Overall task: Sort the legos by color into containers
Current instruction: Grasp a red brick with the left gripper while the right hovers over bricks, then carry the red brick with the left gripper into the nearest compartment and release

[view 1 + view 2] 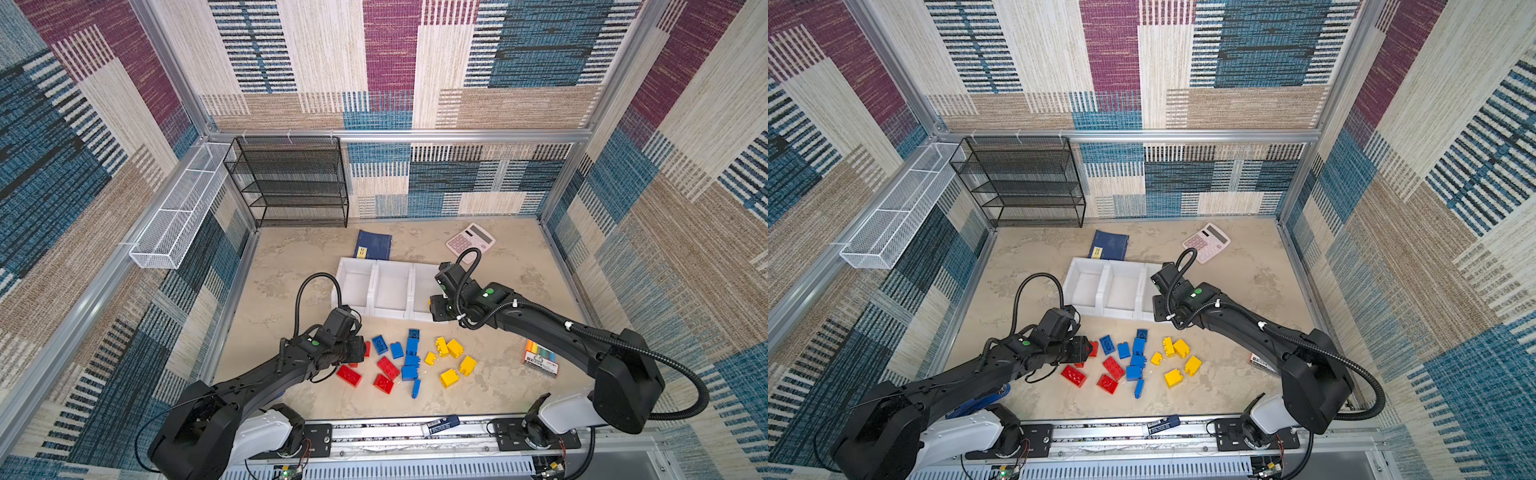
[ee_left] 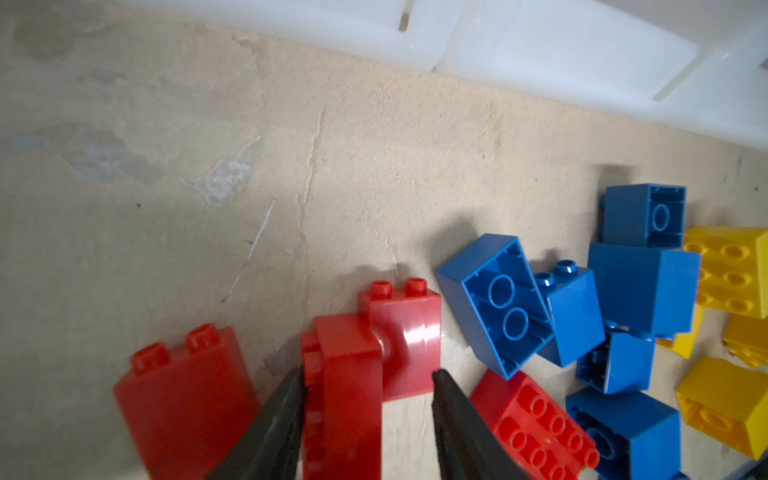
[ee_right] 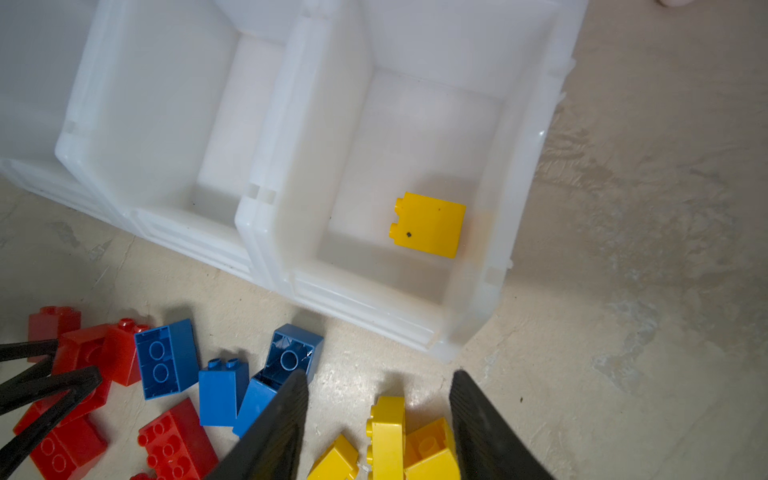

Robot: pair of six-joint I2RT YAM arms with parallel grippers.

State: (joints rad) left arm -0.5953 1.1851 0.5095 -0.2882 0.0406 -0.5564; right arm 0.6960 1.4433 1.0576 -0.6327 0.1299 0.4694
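Legos [image 1: 387, 368] (glossy studded plastic blocks) lie before smooth white containers [image 1: 372, 286].

A beige, mottled counter [image 1: 291, 266] carries three white containers [image 1: 372, 286] joined in a row near its middle. Loose legos [image 1: 410, 371] are scattered just in front of them — red to the left, blue in the middle, yellow to the right. Just behind the containers lies a dark-blue booklet [image 1: 374, 245], with a pink calculator [image 1: 469, 242] further right. A black mesh rack [image 1: 291, 183] stands in the back-left corner, and a small pack of coloured pens [image 1: 541, 359] lies near the right edge.
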